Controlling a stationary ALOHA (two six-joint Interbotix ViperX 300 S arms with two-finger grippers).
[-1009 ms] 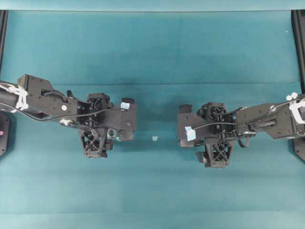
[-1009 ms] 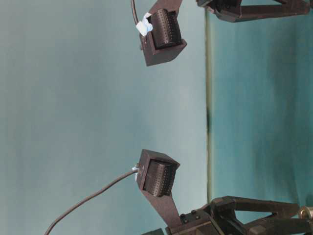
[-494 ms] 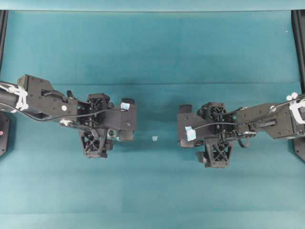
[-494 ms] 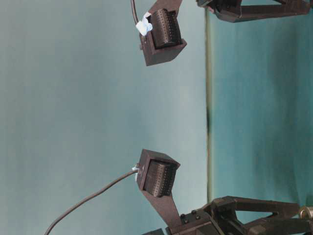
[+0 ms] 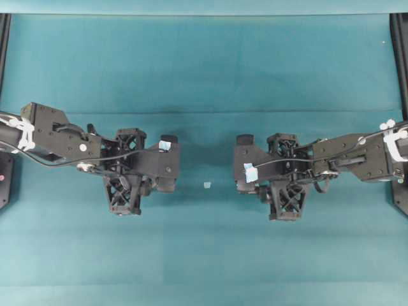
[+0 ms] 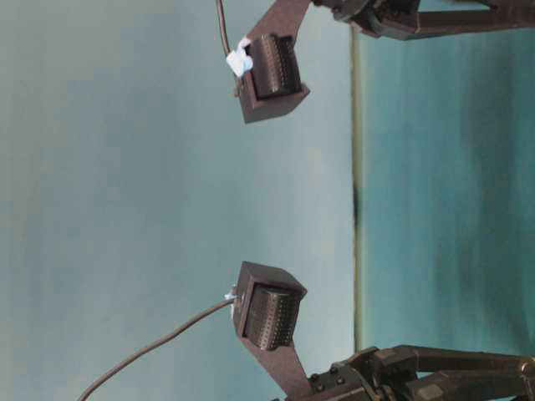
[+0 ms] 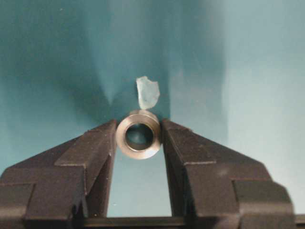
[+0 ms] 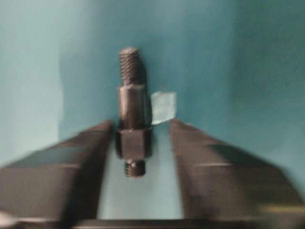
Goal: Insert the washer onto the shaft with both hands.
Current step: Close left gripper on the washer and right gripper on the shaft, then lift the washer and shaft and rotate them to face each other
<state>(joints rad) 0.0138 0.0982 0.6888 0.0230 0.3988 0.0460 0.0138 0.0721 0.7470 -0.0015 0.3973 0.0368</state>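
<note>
In the left wrist view my left gripper [image 7: 138, 126] is shut on the washer [image 7: 138, 135], a silver-tan ring pinched edge-on between the fingertips, its hole facing the camera. In the blurred right wrist view my right gripper [image 8: 140, 126] holds the shaft [image 8: 132, 119], a dark stepped rod with threaded ends, by its hex collar, long end pointing out past the tips. The collar lies against the left finger [image 8: 90, 143]. In the overhead view the left gripper [image 5: 162, 167] and right gripper [image 5: 245, 169] face each other, apart, above the teal table [image 5: 204, 76]. Both parts are hidden there.
A pale blue tape scrap [image 5: 206, 185] lies on the table between the grippers; it also shows beyond the washer [image 7: 147, 92] and beside the shaft [image 8: 164, 107]. Black frame rails stand at the left edge [image 5: 3, 38] and right edge [image 5: 400, 51].
Both grippers have shifted a little toward the far side of the table with their parts still held. The gap between them has stayed about the same.
</note>
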